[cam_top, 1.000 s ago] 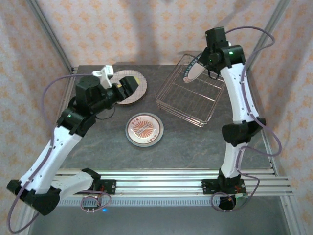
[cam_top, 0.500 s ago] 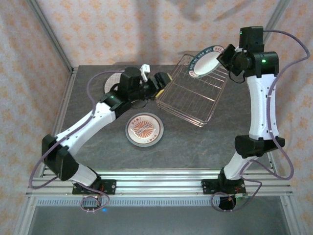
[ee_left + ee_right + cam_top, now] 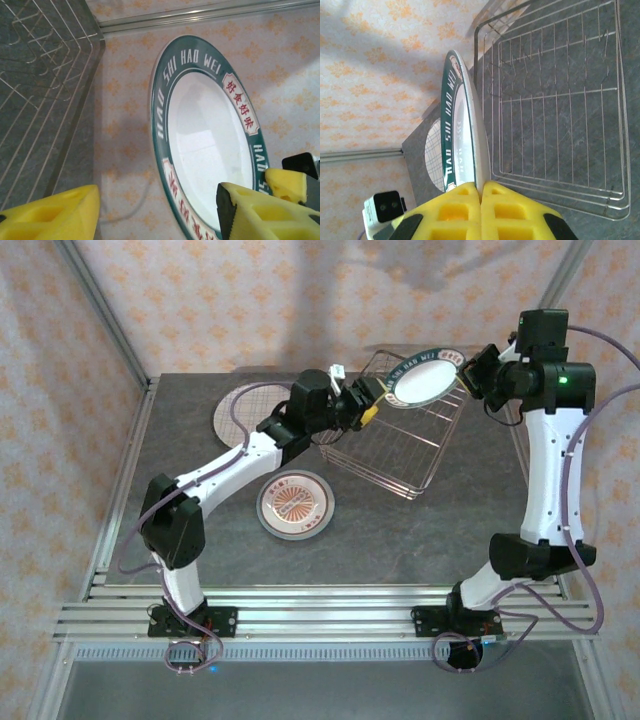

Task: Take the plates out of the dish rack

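Observation:
A white plate with a dark green lettered rim (image 3: pixel 425 377) hangs in the air over the far edge of the wire dish rack (image 3: pixel 400 445). My right gripper (image 3: pixel 470 368) is shut on its right rim. In the right wrist view the plate (image 3: pixel 462 125) is edge-on, pinched between the yellow fingers of the right gripper (image 3: pixel 481 192). My left gripper (image 3: pixel 372 400) stands open at the plate's left side. In the left wrist view the plate's (image 3: pixel 210 150) lower rim lies between the left gripper's (image 3: pixel 157 212) spread fingers (image 3: pixel 260 210).
A pale plaid-lined plate (image 3: pixel 245 410) lies flat at the table's back left. A smaller plate with red shapes (image 3: pixel 295 505) lies in front of the rack's left side. No plates stand among the rack's prongs (image 3: pixel 555 100). Patterned walls close in behind.
My right gripper has lifted the green-rimmed plate out of the rack and up to the right. My left arm has swung right from the plaid plate to this plate, and its jaws have narrowed.

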Tool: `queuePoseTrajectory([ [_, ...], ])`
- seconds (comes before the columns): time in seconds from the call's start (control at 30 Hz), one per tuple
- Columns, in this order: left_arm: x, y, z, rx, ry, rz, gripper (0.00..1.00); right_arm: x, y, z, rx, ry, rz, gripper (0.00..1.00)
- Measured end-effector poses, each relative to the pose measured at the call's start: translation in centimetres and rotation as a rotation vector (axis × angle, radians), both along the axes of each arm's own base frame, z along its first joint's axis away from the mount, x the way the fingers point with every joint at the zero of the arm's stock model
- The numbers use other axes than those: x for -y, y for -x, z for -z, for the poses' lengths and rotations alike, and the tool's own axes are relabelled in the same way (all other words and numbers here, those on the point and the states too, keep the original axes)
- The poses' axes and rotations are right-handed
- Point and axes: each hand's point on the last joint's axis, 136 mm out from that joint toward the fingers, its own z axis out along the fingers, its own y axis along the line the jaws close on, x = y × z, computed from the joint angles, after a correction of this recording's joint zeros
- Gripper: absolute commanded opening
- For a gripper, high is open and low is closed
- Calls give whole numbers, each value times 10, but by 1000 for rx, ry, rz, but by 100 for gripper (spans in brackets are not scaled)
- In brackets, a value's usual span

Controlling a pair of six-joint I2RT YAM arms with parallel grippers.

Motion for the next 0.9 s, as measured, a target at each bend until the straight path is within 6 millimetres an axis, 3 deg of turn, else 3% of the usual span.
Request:
queuePoseTrajectory([
  [0.1, 3, -2, 1, -12, 15, 3, 50, -2, 1, 2, -7, -25, -5, 0],
  [0.33, 6, -5, -4, -16, 41, 3, 46, -11, 1, 15, -33, -94, -18, 0],
  [0.57, 7, -5, -5, -15, 47, 4, 35, -15, -1, 20, -33, -135, -22, 0],
  [0.9, 5, -7, -6, -40, 67, -9, 2, -17, -3, 23, -25, -153, -29, 0],
])
